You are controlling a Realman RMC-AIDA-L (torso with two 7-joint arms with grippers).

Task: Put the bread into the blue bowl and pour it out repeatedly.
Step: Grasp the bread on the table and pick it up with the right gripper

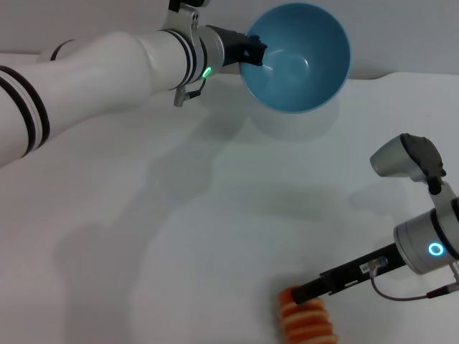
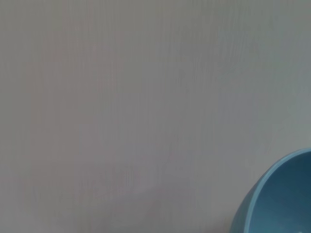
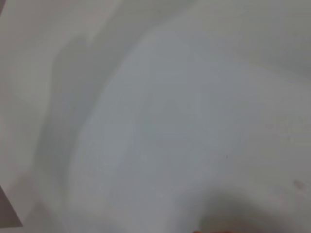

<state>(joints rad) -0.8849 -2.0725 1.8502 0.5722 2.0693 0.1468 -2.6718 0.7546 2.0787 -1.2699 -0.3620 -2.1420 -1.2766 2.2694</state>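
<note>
Touching bread [image 1: 308, 321] — right claw [image 1: 300, 293] at its far end

The left arm [image 1: 107, 64] is glossy white with paired black bands at its joints, a small green light near the wrist, and a black gripper [image 1: 251, 51]. The right arm [image 1: 423, 244] has a silver-grey wrist with a glowing cyan ring, a grey camera housing [image 1: 405, 156], a thin cable, and a long black gripper [image 1: 305, 292].
</note>
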